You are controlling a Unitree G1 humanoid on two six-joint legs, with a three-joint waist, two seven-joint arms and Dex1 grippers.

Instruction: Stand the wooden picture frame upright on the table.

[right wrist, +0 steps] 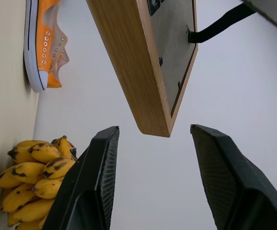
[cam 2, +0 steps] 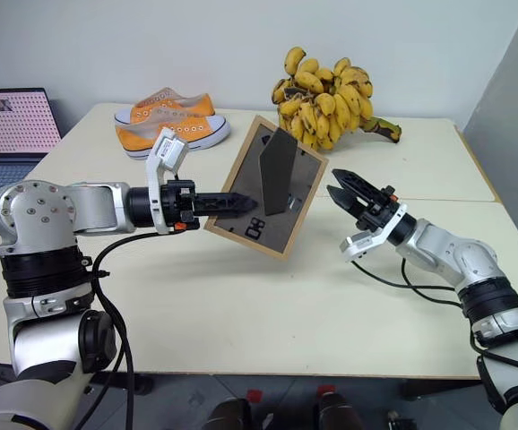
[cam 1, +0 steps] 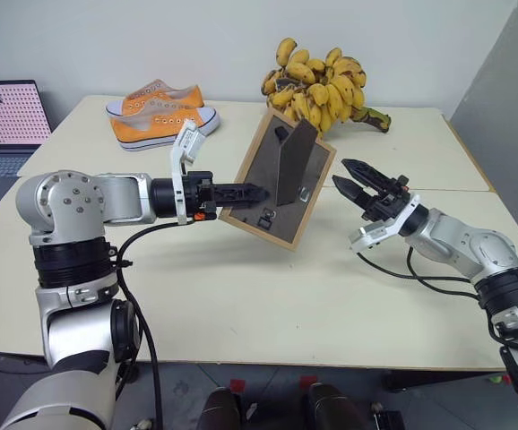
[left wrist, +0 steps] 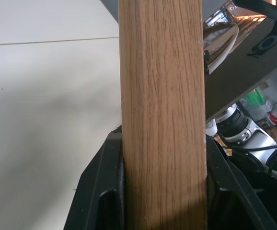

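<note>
The wooden picture frame (cam 1: 263, 179) hangs tilted above the table (cam 1: 241, 305), its dark back panel and swung-out black stand (cam 1: 295, 161) facing me. My left gripper (cam 1: 254, 192) is shut on the frame's left edge. In the left wrist view the light-wood edge (left wrist: 160, 96) sits clamped between the black fingers (left wrist: 105, 191). My right gripper (cam 1: 340, 172) stands open just to the right of the frame, apart from it. In the right wrist view its fingers (right wrist: 95, 167) gape below a corner of the frame (right wrist: 138, 72). The picture side is hidden.
Orange sneakers (cam 1: 160, 115) lie at the table's back left and a bunch of bananas (cam 1: 317, 85) at the back middle. A laptop (cam 1: 4, 125) with a pink dotted screen stands off the table's left. Bare tabletop lies under and in front of the frame.
</note>
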